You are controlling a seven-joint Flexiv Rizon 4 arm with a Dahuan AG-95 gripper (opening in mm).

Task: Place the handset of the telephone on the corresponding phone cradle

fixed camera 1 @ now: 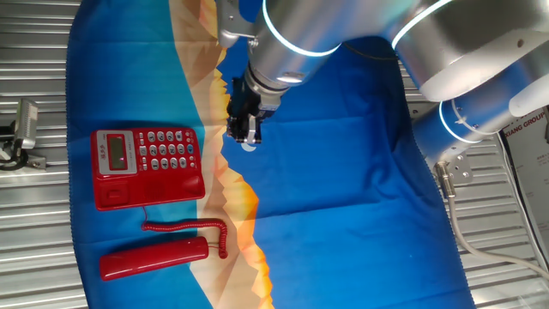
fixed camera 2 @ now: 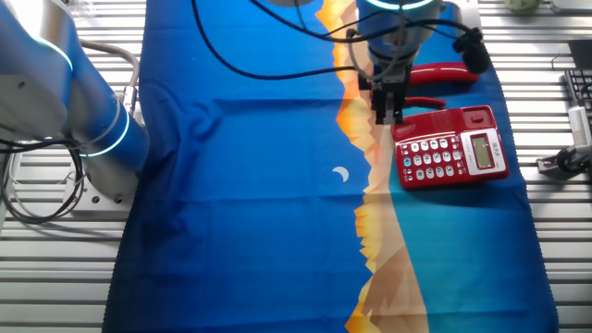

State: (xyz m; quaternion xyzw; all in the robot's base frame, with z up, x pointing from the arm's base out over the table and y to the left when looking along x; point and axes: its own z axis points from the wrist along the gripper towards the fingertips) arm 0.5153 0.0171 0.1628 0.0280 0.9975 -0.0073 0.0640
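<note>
- Jaws of the gripper [fixed camera 1: 244,133]: fingertips shut together, nothing held. Gripper hangs over the blue/orange cloth [fixed camera 1: 343,172], beside the telephone [fixed camera 1: 147,167], well apart from the handset [fixed camera 1: 154,257].
- Handset lies flat on the cloth covering the worktop, off the base, on the side nearest the phone cradle [fixed camera 1: 116,196]. Coiled cord [fixed camera 1: 193,228] runs betw. handset and base.
- Long axis: roughly parallel to the cradle strip and base edge, slightly tilted in one fixed view. One end twd the cloth edge, other end (cord end) twd the orange band.
- Risks, my judgement:
  - glossy rounded bar may slip or roll in a pinch off-centre.
  - cord could drag or snag, pulling the base or twisting the handset on the lift.
  - slight tilt vs cradle: w/o rotation it may seat crooked or perch on the rim.
  - loose cloth may bunch under the grasp.
</note>
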